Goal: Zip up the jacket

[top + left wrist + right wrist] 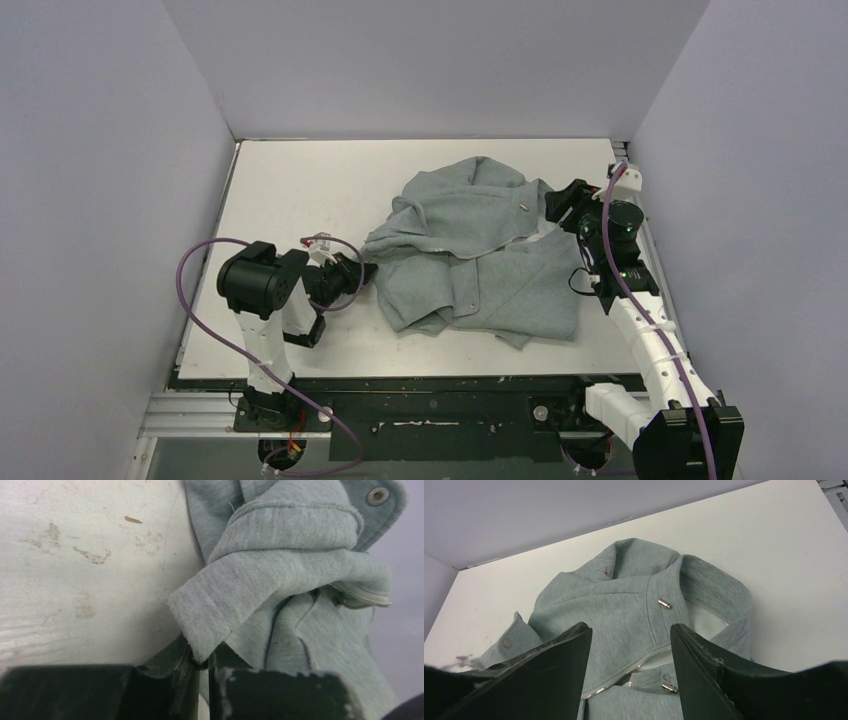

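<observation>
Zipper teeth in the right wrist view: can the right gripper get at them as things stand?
Probably yes. The right gripper stands open, and the zipper lies uncovered on the jacket straight ahead of it, with nothing across it.

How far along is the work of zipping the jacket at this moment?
Done: nothing yet. The jacket lies crumpled on the table, and its zipper is open below the collar. In hand: the left end effector pinches a fabric edge, and the right end effector hangs open above the collar. Left: spread the jacket, join the zipper ends and close it fully.
</observation>
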`<action>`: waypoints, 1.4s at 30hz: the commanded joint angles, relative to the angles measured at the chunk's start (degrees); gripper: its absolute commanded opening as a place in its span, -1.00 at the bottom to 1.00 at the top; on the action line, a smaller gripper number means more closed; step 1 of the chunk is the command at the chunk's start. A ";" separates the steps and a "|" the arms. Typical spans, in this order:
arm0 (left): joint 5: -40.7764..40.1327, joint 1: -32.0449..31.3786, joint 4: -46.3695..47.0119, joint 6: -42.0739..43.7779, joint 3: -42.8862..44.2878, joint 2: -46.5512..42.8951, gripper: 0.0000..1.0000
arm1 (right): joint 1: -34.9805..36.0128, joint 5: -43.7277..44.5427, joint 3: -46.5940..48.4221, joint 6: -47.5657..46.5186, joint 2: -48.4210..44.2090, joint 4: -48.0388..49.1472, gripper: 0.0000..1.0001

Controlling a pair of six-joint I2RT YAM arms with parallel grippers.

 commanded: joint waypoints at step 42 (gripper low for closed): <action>8.25 2.49 -107.79 9.96 27.41 -48.46 -1.00 | -7.77 -16.27 18.33 -12.98 44.85 3.96 0.31</action>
